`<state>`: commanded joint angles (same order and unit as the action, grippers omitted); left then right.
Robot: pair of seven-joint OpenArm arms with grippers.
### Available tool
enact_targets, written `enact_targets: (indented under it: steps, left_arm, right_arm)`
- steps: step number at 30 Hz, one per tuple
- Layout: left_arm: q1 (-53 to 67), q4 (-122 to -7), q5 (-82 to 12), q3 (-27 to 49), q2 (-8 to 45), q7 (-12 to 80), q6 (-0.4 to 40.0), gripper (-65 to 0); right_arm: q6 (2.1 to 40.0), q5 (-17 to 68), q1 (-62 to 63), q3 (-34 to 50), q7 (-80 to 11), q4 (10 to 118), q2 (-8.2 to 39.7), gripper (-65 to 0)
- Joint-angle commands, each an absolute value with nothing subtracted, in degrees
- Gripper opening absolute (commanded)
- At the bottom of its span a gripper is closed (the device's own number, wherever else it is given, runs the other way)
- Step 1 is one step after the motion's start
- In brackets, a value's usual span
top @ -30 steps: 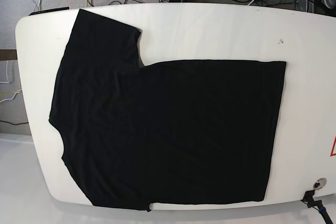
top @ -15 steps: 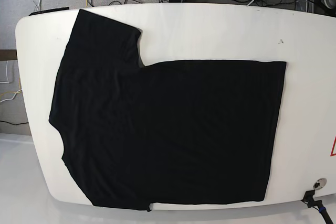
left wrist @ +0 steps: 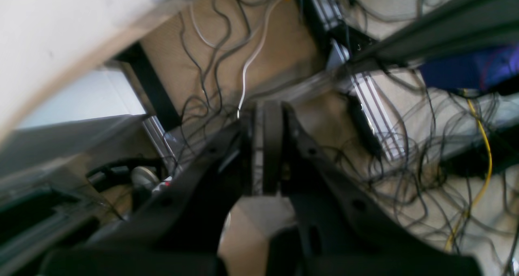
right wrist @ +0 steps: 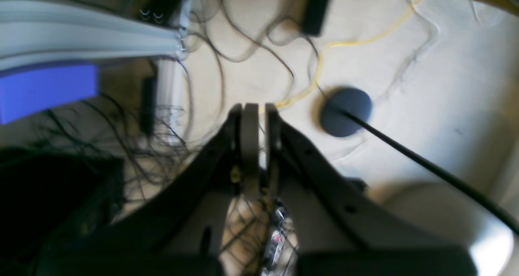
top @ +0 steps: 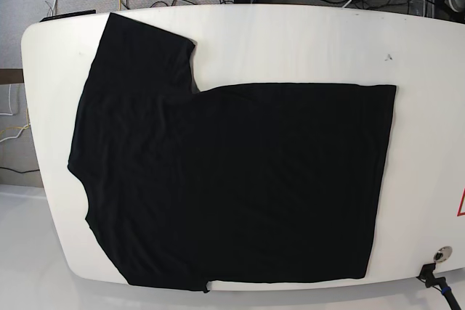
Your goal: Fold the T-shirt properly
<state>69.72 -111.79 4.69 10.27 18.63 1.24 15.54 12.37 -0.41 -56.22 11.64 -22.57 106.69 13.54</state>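
The black T-shirt [top: 232, 179] is lying limp and light on the white worktop [top: 305, 41], likely gathering best at its hem corners, while the left gripper [left wrist: 263, 146] and right gripper [right wrist: 253, 146] are hanging off the worktop with fingers together, holding nothing.

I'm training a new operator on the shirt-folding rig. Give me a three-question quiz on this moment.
1. True or false: the T-shirt lies spread flat on the table.
2. The sleeve at the table's far side lies toward which side of the base view: A) left B) right C) middle?
3. How do the jaws of the left gripper and right gripper stand, and what do they hold?

Key:
1. True.
2. A.
3. Both shut, holding nothing, over the cabled floor.
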Motion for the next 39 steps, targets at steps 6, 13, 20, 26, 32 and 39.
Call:
enact_targets:
  steps: [6, 13, 20, 26, 32, 39]
  left_arm:
    - [63.32, -114.78, 4.11, 13.46, 18.11, 1.39, 26.63, -63.8]
    - [53.27, -113.90, 2.58, 17.10, 18.26, 2.63, 32.76, -62.5]
    - [52.00, -114.18, 1.48, 17.86, 18.40, 3.82, 33.69, -58.8]
    - [49.89, -110.90, 3.65, 17.54, 17.89, 6.37, 34.51, -61.1]
    - [49.10, -110.81, 3.65, 19.82, 17.89, 6.37, 34.68, -61.1]
    - [49.10, -110.81, 3.65, 20.00, 17.89, 6.37, 34.68, -61.1]
  right_arm:
    - [12.66, -0.55, -48.94, 12.18, -29.22, 110.32, 13.77, -61.0]
    - [12.39, 0.46, -41.17, 12.39, -33.22, 110.38, 13.68, -51.8]
    - [13.85, 1.12, -40.94, 12.45, -37.64, 109.40, 13.57, -51.6]
    - [14.11, 1.36, -41.54, 15.16, -39.34, 110.90, 11.47, -50.9]
    - [14.20, 1.01, -41.54, 15.60, -39.34, 111.25, 10.86, -50.9]
    - [14.20, 1.36, -43.56, 15.25, -39.34, 111.52, 10.59, -50.9]
